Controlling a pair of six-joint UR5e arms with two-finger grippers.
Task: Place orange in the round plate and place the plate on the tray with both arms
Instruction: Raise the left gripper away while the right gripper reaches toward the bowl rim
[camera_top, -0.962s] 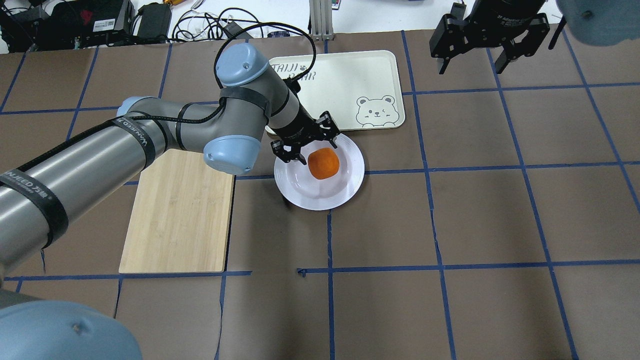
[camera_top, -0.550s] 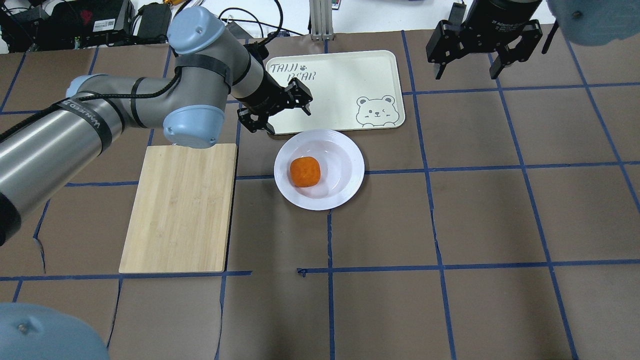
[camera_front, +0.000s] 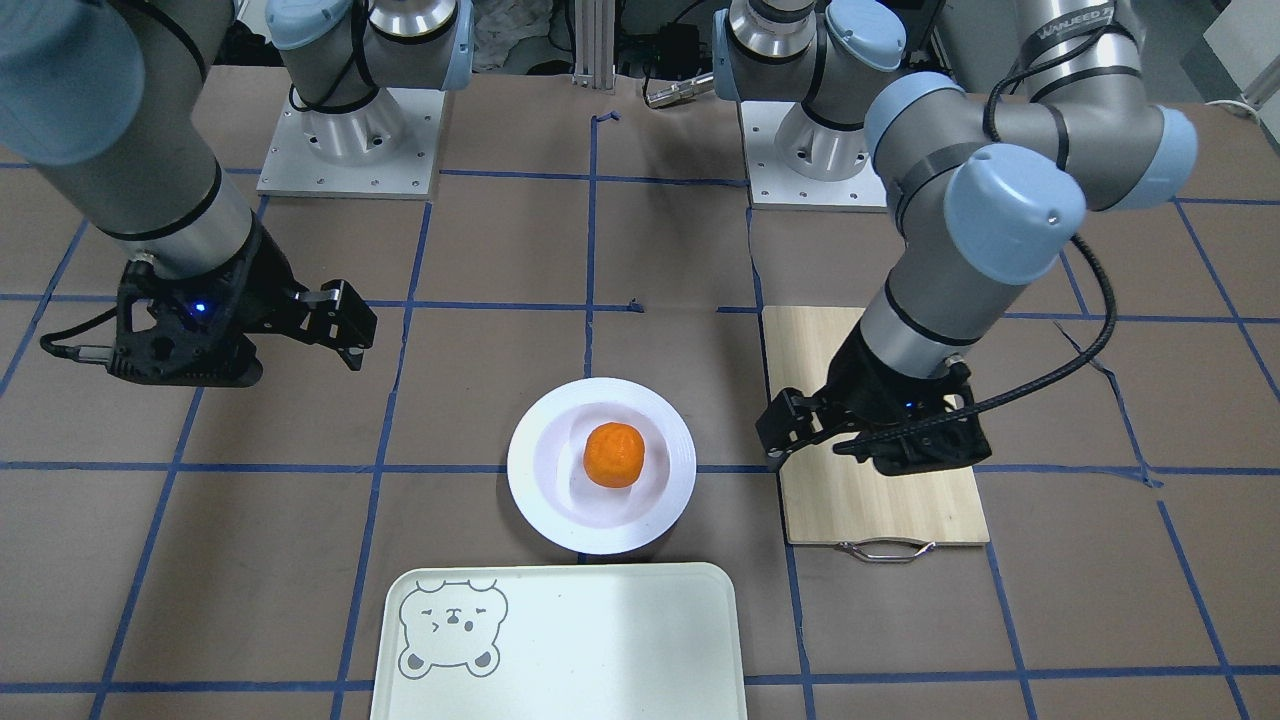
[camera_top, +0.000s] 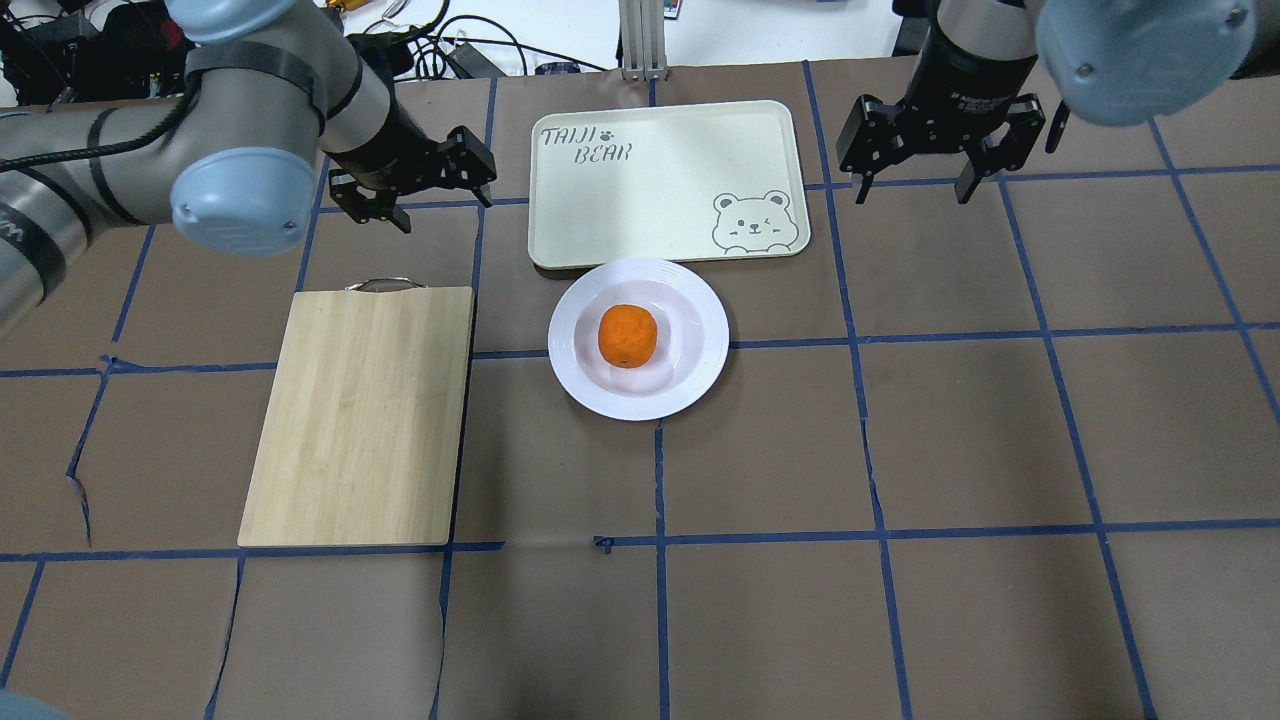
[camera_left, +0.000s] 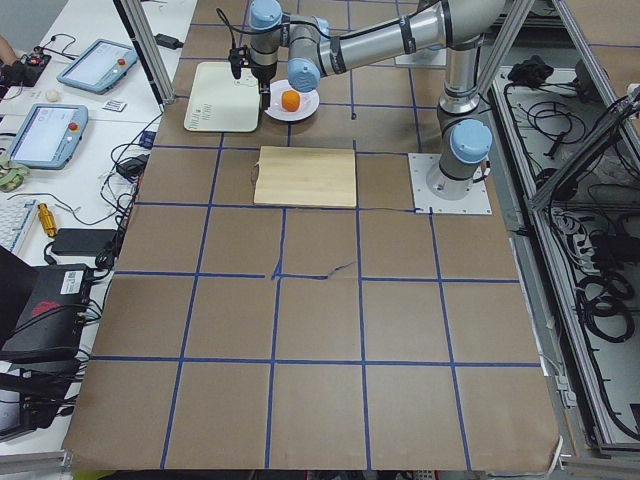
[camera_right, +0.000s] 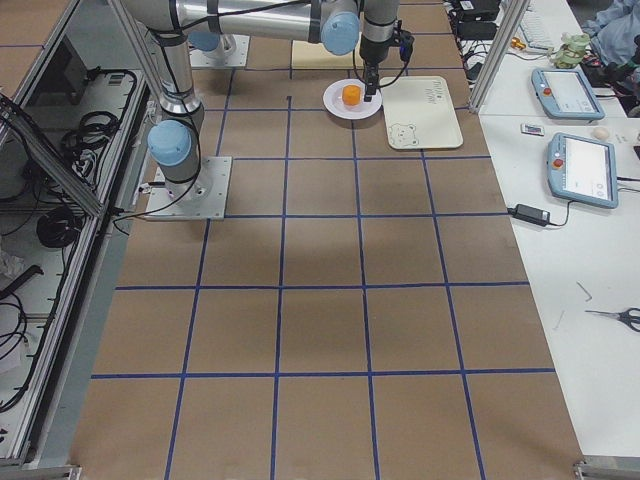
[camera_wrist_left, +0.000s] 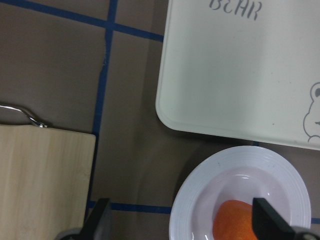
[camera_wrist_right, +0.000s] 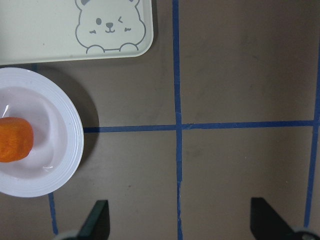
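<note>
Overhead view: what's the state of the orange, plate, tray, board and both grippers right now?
round plate: on the table beside the tray, ungripped.
orange: lying loose in the round plate.
tray: empty.
cutting board: flat, bare.
left gripper: open, empty.
right gripper: open, empty.

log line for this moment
orange: in round plate | round plate: on table, not on tray | left gripper: open, empty | right gripper: open, empty
</note>
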